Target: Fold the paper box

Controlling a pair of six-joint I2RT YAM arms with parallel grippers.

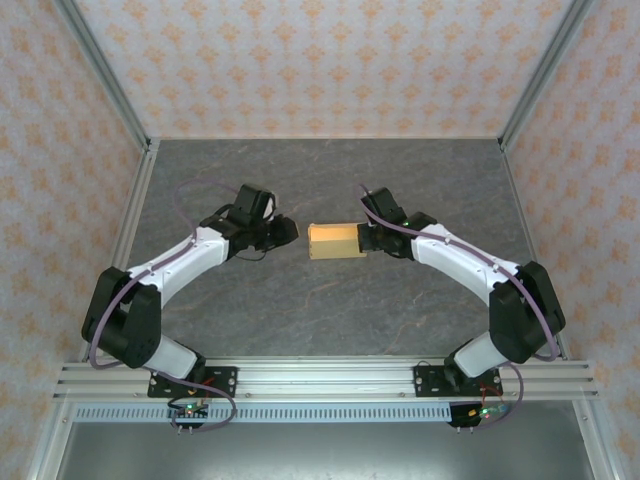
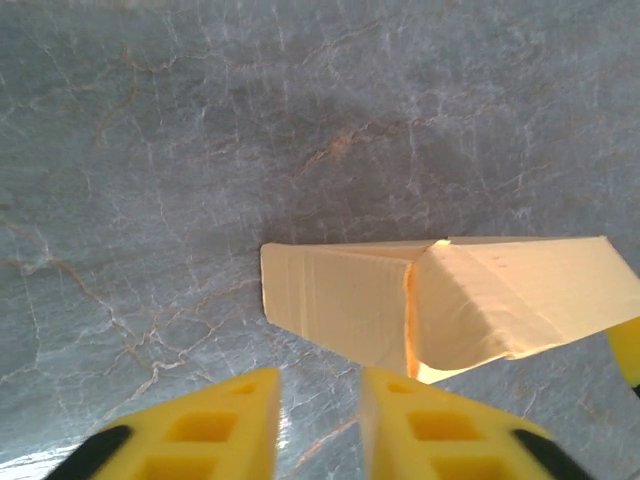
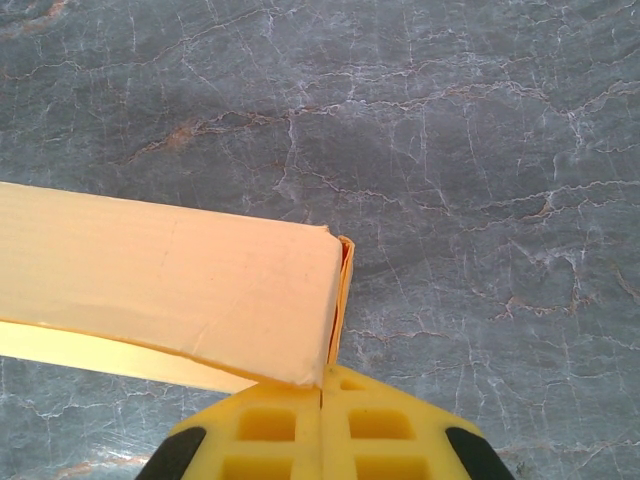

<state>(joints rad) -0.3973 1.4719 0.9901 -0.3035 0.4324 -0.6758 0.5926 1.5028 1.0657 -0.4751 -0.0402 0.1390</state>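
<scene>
- One grey marbled table (image 1: 330,310) carried everything, with patterned walls on three sides.
- Two arms reached inward from the near edge, the left arm (image 1: 190,255) and the right arm (image 1: 470,265), their wrists facing each other across the middle.
- The paper box (image 1: 335,241) lay between them at the table's centre, a small rectangular shape. Its long axis ran left to right, along the line from one wrist to the other.
- The right gripper (image 3: 322,400) was at the box's right end, its fingers pressed together with no gap. A thin card edge ran down into their tips, so it appeared to be pinching the box there.
- The left gripper (image 2: 318,400) sat just off the box's left end without touching it. Its fingers were parted, with bare table between them.
- An end flap (image 2: 335,300) jutted from that left end toward the parted fingers, seemingly not yet folded in. By my reading, the coming move turned on this: the flap lay straight ahead of the free left hand, the nearer one to it.
- Hard to make out were how much card sat inside the right pinch, the box's underside, and whether its right end was closed.
</scene>
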